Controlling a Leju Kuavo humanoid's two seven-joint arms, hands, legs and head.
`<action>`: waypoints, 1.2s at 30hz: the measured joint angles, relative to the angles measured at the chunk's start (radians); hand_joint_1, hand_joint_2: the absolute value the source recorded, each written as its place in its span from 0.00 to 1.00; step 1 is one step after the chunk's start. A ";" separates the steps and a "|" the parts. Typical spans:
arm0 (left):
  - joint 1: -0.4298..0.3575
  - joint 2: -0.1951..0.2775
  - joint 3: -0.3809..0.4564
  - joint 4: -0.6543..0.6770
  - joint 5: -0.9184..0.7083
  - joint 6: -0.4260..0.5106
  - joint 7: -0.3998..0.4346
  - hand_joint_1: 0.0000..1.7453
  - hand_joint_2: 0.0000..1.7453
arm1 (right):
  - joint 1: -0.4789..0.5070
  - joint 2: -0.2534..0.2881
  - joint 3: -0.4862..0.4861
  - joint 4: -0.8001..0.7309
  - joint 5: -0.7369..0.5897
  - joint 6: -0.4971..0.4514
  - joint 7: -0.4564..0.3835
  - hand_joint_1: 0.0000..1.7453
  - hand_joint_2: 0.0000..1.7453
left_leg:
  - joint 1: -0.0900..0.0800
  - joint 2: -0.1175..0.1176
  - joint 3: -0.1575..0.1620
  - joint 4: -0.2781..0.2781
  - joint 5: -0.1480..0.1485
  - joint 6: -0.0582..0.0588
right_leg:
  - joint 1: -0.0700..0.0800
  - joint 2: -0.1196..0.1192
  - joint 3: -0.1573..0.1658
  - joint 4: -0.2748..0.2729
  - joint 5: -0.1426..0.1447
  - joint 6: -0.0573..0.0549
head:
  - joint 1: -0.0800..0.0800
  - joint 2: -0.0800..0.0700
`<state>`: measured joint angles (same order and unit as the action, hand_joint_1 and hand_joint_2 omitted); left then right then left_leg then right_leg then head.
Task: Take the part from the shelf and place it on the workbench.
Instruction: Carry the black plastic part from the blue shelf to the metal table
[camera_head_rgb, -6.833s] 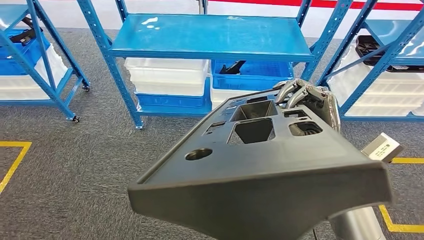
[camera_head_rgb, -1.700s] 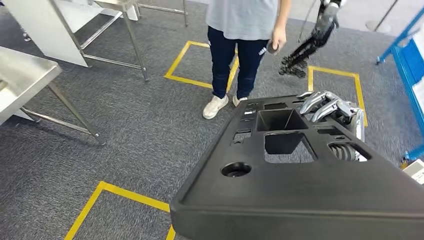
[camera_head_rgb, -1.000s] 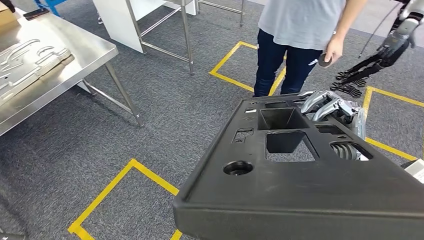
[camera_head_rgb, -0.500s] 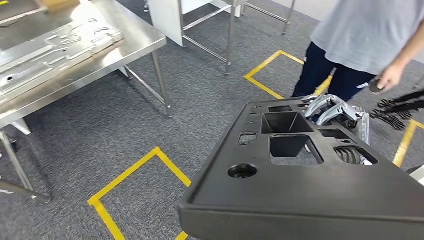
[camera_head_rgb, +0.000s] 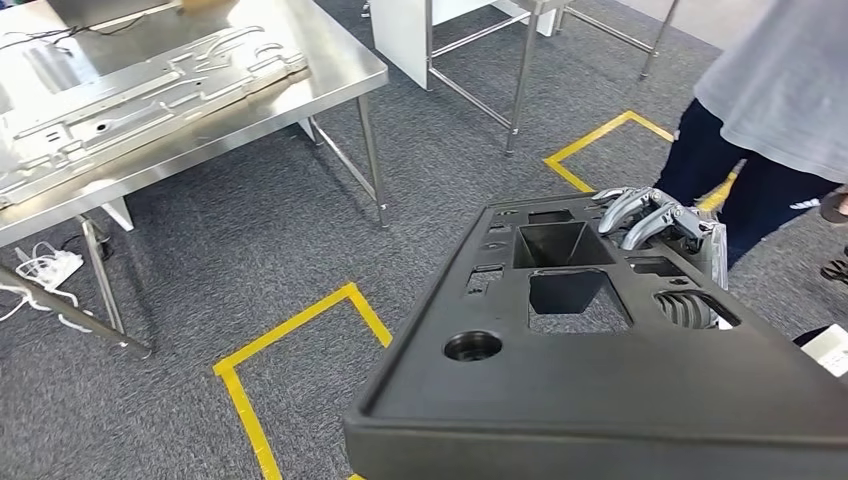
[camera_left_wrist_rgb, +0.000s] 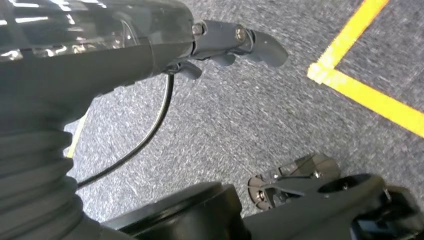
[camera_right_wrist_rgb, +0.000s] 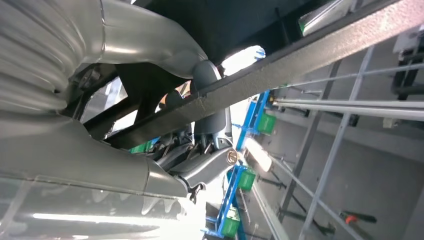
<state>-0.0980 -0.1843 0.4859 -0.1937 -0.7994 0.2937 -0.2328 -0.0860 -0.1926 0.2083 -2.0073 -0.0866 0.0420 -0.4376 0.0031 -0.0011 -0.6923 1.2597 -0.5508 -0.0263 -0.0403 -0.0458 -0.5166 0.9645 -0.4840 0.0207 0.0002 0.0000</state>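
Right robot hand (camera_head_rgb: 660, 222) grips the far-right edge of the black part (camera_head_rgb: 590, 350), fingers curled over the rim; the part is carried roughly flat, low and right in the head view, its long axis running near to far. The desk (camera_head_rgb: 330, 85) lies far-left of the part, with flat metal panels (camera_head_rgb: 140, 90) on it, so the placing likely means going left and forward. Left robot hand (camera_left_wrist_rgb: 235, 42) hangs over the floor; it is open and empty.
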 joint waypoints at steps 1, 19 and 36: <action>0.002 0.000 0.000 0.000 -0.001 0.000 0.001 0.00 1.00 | 0.000 0.000 0.000 0.000 0.000 0.000 0.000 1.00 1.00 | 0.000 0.009 0.031 -0.059 0.034 0.002 | 0.000 -0.010 0.005 0.000 -0.003 0.001 | -0.001 0.000; 0.009 -0.002 0.001 0.000 0.000 -0.001 0.009 0.00 1.00 | 0.008 0.000 -0.004 -0.001 0.000 0.000 0.000 1.00 1.00 | -0.008 -0.097 0.143 -0.301 0.113 0.037 | 0.007 0.108 -0.024 0.040 0.007 0.032 | 0.035 0.000; 0.016 -0.003 0.010 0.001 0.008 -0.035 0.020 0.00 1.00 | 0.006 0.006 -0.004 -0.001 -0.044 0.024 -0.003 1.00 1.00 | -0.010 0.013 0.141 -0.290 0.111 0.012 | 0.005 0.021 0.020 -0.009 -0.010 0.011 | -0.002 0.000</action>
<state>-0.0822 -0.1874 0.4955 -0.1930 -0.7914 0.2592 -0.2123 -0.0799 -0.1865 0.2038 -2.0085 -0.1309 0.0662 -0.4406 -0.0070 0.0116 -0.5512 0.9698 -0.4399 -0.0148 -0.0351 -0.0250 -0.4970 0.9555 -0.4936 0.0322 -0.0023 0.0000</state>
